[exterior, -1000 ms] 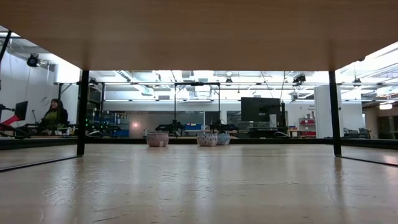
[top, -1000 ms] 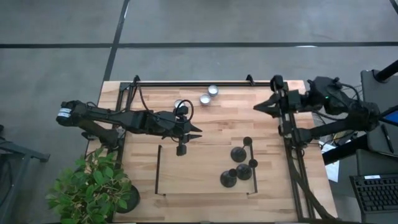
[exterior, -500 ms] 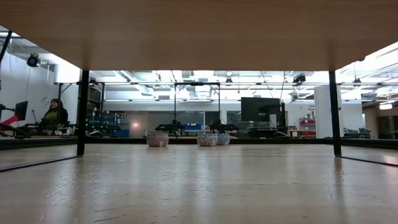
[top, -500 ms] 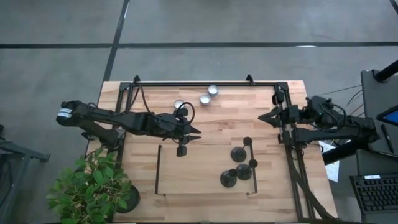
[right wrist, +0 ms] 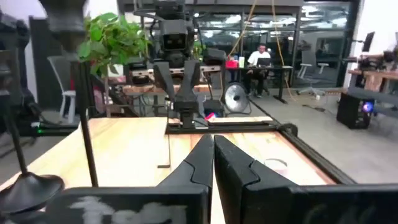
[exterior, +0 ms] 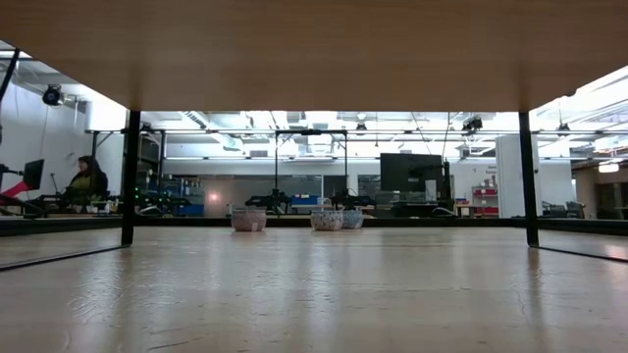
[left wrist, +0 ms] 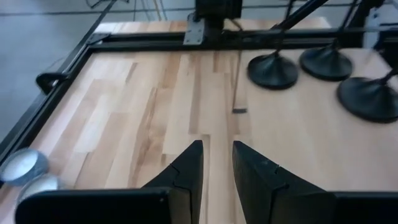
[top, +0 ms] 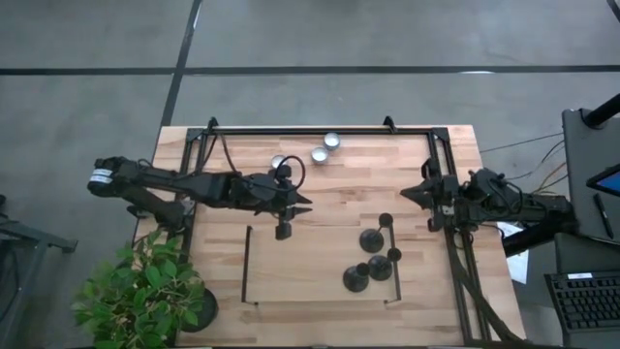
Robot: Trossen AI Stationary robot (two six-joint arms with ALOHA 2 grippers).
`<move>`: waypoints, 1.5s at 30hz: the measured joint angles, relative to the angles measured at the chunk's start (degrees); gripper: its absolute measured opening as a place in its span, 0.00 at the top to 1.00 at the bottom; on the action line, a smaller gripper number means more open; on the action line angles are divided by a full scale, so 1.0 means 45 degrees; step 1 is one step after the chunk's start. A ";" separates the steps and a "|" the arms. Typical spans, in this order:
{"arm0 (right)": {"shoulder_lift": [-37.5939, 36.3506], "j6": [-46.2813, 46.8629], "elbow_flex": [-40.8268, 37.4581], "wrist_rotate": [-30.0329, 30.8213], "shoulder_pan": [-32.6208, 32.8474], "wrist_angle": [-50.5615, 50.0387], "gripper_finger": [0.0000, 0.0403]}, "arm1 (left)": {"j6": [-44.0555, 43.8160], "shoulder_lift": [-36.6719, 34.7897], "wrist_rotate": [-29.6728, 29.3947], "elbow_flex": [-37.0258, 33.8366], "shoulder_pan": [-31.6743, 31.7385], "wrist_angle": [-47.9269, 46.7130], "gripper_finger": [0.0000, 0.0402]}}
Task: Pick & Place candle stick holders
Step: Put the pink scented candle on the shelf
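The left gripper (top: pixel 306 205) hovers mid-table, fingers slightly apart. The three candle stick holders (top: pixel 374 254) stand upright well right of it, nearer the shut, empty right gripper (top: pixel 405 192)

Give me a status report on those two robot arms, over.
Left hand slightly open, empty, mid-table. Right hand shut, at right edge. Three candle stick holders standing together, untouched. Tealights well aside.
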 joint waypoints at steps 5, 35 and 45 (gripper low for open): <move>-0.1330 0.0795 -0.1262 0.0003 0.0000 0.0027 0.98 | 0.0049 0.0000 -0.0059 0.0000 0.0744 -0.0096 0.80; -0.0977 0.0501 -0.3036 0.0282 0.0000 0.0027 0.98 | -0.2960 0.2334 0.3021 0.1053 0.7577 -0.4276 0.71; -0.0996 0.0501 -0.3036 0.0277 0.0000 0.0036 0.98 | -0.2565 0.4276 0.2028 0.2225 0.7605 -0.5877 0.55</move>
